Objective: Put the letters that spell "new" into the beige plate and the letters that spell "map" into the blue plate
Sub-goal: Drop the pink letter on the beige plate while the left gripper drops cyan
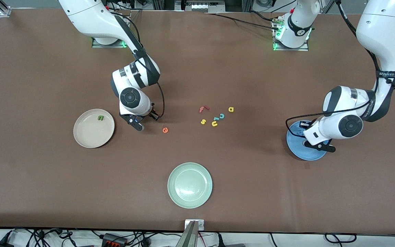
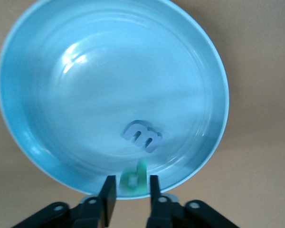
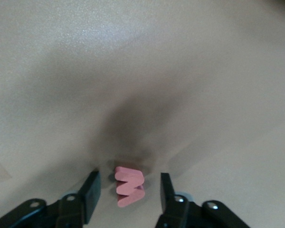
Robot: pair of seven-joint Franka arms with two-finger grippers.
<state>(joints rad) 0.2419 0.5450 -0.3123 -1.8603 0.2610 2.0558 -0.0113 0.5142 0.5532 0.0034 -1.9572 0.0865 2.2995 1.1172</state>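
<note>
Over the blue plate (image 1: 299, 153) hangs my left gripper (image 1: 314, 137), open. In the left wrist view the teal p (image 2: 134, 177) sits between its fingers (image 2: 109, 190) with a gap on each side, over the plate's rim (image 2: 199, 156). The blue m (image 2: 142, 135) lies in that plate. My right gripper (image 1: 146, 120) is down at the table between the beige plate (image 1: 87, 135) and the orange e (image 1: 165, 130). It is open around the pink w (image 3: 129, 186), not touching it. The green n (image 1: 100, 117) lies in the beige plate. The yellow a (image 1: 231, 109) lies mid-table.
A red f (image 1: 202, 109), yellow s (image 1: 203, 121), yellow u (image 1: 214, 123) and teal c (image 1: 222, 116) cluster mid-table beside the a. A pale green plate (image 1: 190, 185) stands nearer the front camera.
</note>
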